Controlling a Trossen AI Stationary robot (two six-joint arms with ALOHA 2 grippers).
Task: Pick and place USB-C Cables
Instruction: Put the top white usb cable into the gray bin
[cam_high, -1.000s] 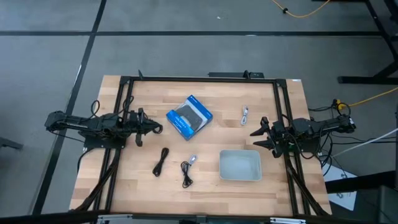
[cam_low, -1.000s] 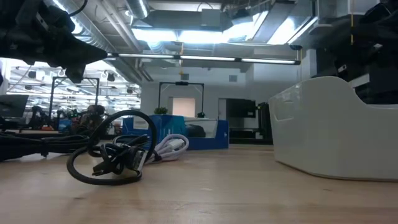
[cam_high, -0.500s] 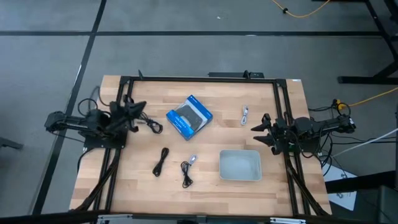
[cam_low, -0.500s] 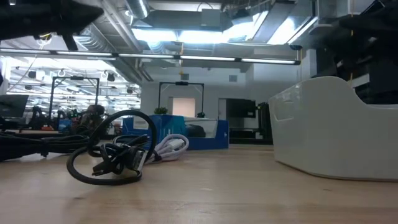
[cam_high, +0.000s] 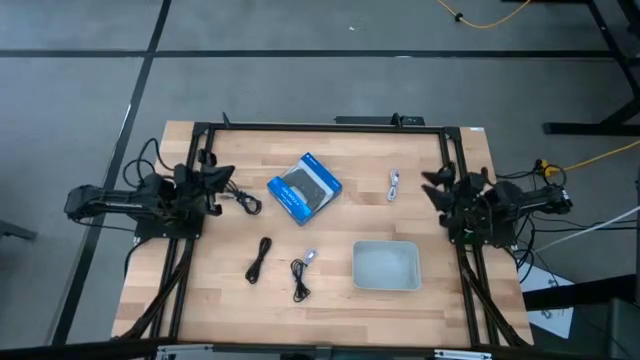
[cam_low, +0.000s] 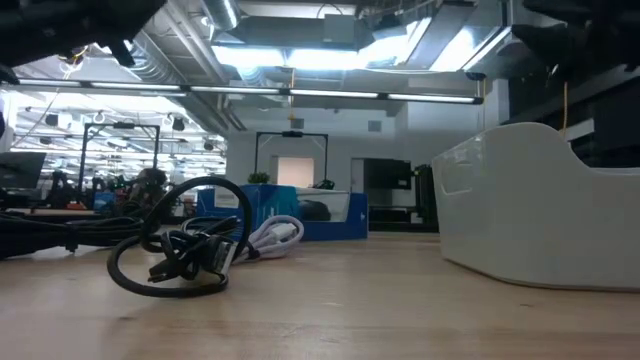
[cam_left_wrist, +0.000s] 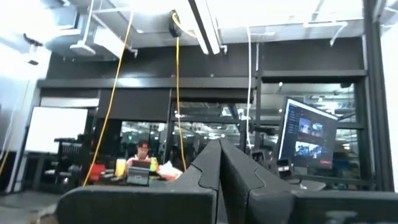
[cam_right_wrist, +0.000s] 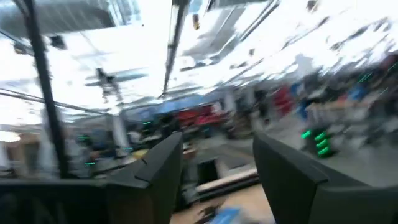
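A: Left claw (cam_high: 222, 178) is pinched together, empty, at the tabletop's (cam_high: 220, 290) left edge. Why?

B: It's still moving. The black USB-C cables (cam_high: 259, 259) lie mid-tabletop, a silver one (cam_high: 394, 184) farther right; the right claw (cam_high: 435, 186), parted, holds nothing.

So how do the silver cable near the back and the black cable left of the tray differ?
The silver cable is pale and lies apart, behind the tray. The black cable is dark, stretched longer, and lies beside another bundle. Both lie loose on the table, held by neither tool.
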